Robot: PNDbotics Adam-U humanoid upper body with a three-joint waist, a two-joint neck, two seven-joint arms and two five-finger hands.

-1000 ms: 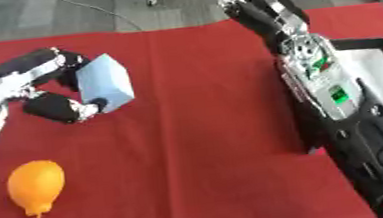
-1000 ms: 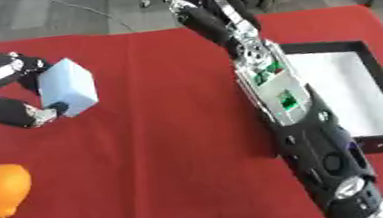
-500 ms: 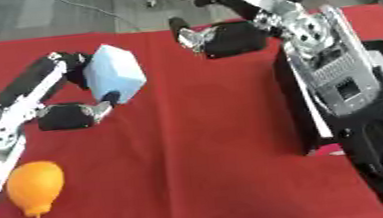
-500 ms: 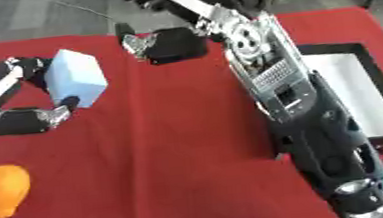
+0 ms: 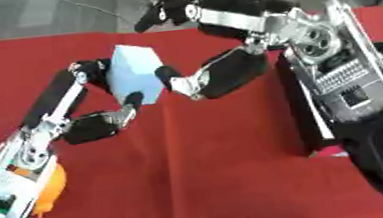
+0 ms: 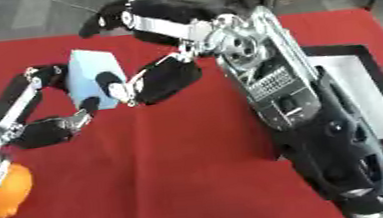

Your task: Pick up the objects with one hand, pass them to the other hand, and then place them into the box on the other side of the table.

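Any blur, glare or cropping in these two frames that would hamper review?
Left eye view: both hands soft with blur around the blue block; the orange fruit is half hidden behind the left arm. Right eye view: the box interior looks washed out; the right arm fills the lower right.

No text, label, brand, number or sign can be read on anything in view. The right arm's exposed circuit panel [image 5: 343,80], at about three o'clock in the left eye view, shows only small blurred marks that cannot be made out.
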